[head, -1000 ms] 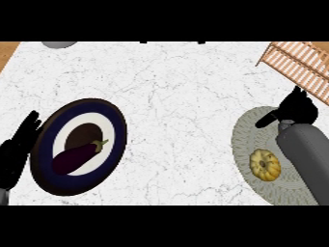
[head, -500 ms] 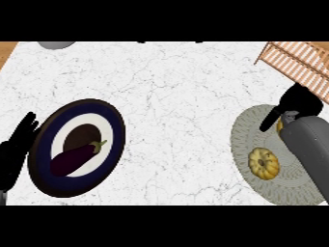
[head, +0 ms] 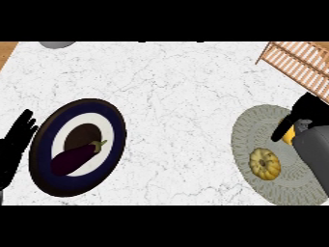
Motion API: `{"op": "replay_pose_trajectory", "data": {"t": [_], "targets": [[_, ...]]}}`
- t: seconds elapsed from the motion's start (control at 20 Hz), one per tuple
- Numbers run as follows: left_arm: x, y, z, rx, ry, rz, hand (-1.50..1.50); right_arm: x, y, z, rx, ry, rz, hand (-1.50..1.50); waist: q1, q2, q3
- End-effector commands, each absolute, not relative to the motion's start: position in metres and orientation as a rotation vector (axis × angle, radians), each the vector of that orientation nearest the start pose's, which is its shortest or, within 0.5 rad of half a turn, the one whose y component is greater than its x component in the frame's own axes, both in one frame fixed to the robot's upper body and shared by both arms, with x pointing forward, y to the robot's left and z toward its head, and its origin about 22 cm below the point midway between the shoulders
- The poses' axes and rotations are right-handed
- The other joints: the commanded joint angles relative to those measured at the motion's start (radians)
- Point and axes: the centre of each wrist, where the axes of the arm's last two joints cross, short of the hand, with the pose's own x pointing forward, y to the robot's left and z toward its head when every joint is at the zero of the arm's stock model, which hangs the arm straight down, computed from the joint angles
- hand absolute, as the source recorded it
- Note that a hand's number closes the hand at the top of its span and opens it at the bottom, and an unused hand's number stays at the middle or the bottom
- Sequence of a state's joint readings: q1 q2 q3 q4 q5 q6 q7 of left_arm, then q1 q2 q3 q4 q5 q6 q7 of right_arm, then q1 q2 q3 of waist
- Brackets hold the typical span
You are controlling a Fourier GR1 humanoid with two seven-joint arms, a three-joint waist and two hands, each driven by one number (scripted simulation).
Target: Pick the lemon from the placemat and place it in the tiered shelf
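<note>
A small pumpkin [head: 264,163], yellow and ribbed, lies on the round grey-green placemat [head: 253,126] at the right. My right forearm runs along the mat's right side, just right of the pumpkin and not touching it. My right hand [head: 310,112] hangs over the mat's far right edge, close below the wooden tiered shelf [head: 304,62] in the upper right corner. A small yellow patch [head: 289,136] shows under that hand; it is the lemon, partly hidden. My left hand [head: 6,149] rests open at the left edge, fingers up.
A dark blue plate [head: 47,139] with a white ring around a brown centre holds a purple eggplant [head: 73,159] at the left, beside my left hand. A grey round object [head: 56,44] peeks in at the top. White marble counter spreads between plate and placemat.
My right hand and forearm have shifted to the right and slightly toward me, uncovering more of the placemat. The pumpkin, plate and left hand have stayed in place.
</note>
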State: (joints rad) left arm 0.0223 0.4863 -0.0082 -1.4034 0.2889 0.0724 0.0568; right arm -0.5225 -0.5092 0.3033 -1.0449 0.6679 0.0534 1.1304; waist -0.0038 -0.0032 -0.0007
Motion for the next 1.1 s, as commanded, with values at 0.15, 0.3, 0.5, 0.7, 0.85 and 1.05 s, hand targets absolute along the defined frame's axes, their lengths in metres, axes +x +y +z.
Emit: {"op": "replay_pose_trajectory", "data": {"t": [0.15, 0.3, 0.5, 0.7, 0.85, 1.05], "targets": [[0.24, 0.338, -0.007, 0.266, -1.34, -0.036, 0.0, 0.336, -0.299, 0.023, -1.25, -0.226, 0.517, -1.5, 0.0, 0.003, 0.0], [0.236, 0.361, -0.003, 0.235, -1.312, -0.039, 0.0, 0.336, -0.309, 0.023, -1.265, -0.248, 0.548, -1.5, 0.003, 0.003, 0.0], [0.233, 0.34, -0.009, 0.235, -1.338, -0.053, 0.0, 0.346, -0.307, 0.006, -1.241, -0.244, 0.536, -1.5, 0.01, 0.004, 0.001], [0.23, 0.345, 0.01, 0.252, -1.326, -0.037, 0.0, 0.334, -0.312, 0.011, -1.225, -0.22, 0.512, -1.5, 0.007, 0.002, 0.001], [0.237, 0.352, -0.013, 0.277, -1.356, -0.038, 0.0, 0.341, -0.328, -0.002, -1.2, -0.238, 0.484, 1.5, 0.008, 0.005, 0.001], [0.234, 0.361, 0.005, 0.253, -1.332, -0.046, 0.0, 0.328, -0.31, -0.015, -1.196, -0.261, 0.54, 1.5, 0.007, 0.003, 0.001]]}}
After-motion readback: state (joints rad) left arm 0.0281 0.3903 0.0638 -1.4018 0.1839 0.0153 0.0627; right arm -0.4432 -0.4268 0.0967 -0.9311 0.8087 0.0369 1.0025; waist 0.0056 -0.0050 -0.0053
